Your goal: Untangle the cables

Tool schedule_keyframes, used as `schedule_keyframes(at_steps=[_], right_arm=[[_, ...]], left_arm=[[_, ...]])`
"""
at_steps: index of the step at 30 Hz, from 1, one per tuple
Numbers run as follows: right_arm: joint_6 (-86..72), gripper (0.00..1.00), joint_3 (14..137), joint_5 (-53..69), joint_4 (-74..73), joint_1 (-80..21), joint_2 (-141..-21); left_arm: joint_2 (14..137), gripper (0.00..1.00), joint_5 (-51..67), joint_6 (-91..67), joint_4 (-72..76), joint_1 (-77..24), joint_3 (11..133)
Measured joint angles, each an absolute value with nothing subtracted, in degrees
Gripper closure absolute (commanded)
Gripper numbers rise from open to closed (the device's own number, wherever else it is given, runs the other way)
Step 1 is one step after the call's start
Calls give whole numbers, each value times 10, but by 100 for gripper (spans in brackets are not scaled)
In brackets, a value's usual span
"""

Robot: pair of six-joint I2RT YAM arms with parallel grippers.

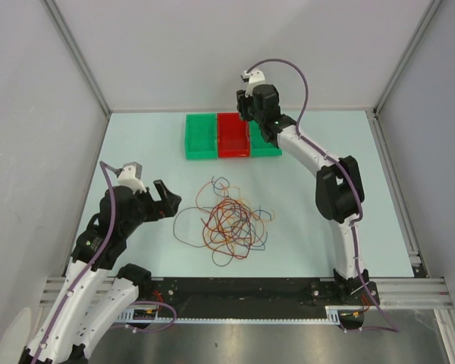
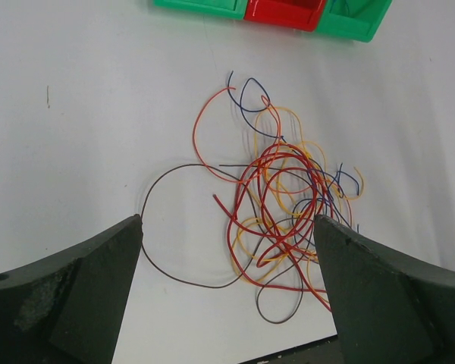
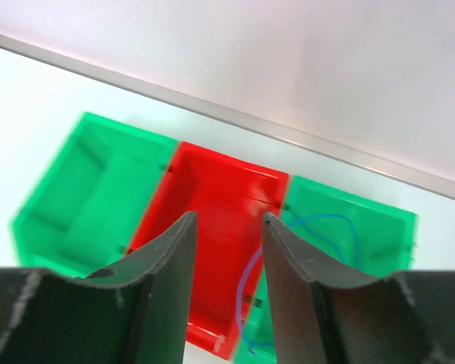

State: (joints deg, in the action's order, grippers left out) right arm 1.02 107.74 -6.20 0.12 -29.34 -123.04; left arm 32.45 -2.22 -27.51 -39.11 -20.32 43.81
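Observation:
The cables (image 1: 229,221) lie in a loose tangle of red, orange, yellow, blue and brown loops on the table's middle; in the left wrist view the cables (image 2: 280,197) spread between and beyond my fingers. My left gripper (image 1: 165,199) (image 2: 227,221) hovers wide open just left of the pile, holding nothing. My right gripper (image 1: 246,114) (image 3: 229,218) hangs over the bins at the back, jaws apart. A single blue cable (image 3: 246,292) lies below it, draped from the right green bin (image 3: 364,220) over the edge of the red bin (image 3: 220,189), partly hidden by the right finger.
Three bins stand in a row at the back: a green bin (image 1: 201,136), the red bin (image 1: 233,136) and a green bin (image 1: 267,148) partly under the right arm. Grey walls close in the table on three sides. A black rail runs along the near edge (image 1: 235,292).

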Motion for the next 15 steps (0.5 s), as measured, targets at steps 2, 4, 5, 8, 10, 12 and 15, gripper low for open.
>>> schedule_keyframes(at_steps=[2,4,5,8,10,12,15], right_arm=[[-8,62,1098,-42,-2,-293,-1239],[-30,64,1108,-20,-6,-293,-1249],[-39,65,1111,-10,-8,-294,-1256],[-65,69,1116,11,-26,-294,-1280],[-78,71,1119,21,-40,-294,-1294],[-93,70,1119,34,-62,-291,-1304],[-108,67,1114,57,-84,-280,-1303]], left_arm=[[324,1,-22,-275,-390,-203,438],[324,1,-22,-275,-389,-203,438],[324,1,-22,-275,-389,-203,438],[324,1,-22,-275,-387,-203,438],[324,1,-22,-275,-387,-203,438],[325,1,-22,-275,-387,-203,438],[325,1,-22,-275,-387,-203,438]])
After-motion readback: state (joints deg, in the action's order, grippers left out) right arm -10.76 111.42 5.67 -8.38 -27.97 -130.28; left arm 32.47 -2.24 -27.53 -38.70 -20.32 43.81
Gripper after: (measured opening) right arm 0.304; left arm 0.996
